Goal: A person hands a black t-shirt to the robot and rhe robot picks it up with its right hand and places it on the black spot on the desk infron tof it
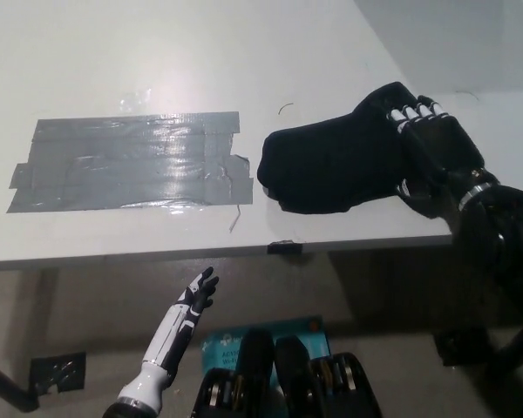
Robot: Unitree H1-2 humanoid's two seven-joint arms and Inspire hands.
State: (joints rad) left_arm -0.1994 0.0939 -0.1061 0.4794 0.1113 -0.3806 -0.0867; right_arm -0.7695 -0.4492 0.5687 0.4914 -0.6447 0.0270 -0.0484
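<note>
The black t-shirt (331, 165) is bunched into a thick, rounded bundle, lying over the right part of the white desk (157, 52), near its front edge. Its right end is gripped by the black right hand (427, 144), whose fingers curl over the cloth. Left of the bundle is a wide rectangular patch of shiny dark grey tape strips stuck flat on the desk, with ragged ends. The bundle's left end lies just beside the patch's right edge, not on it.
</note>
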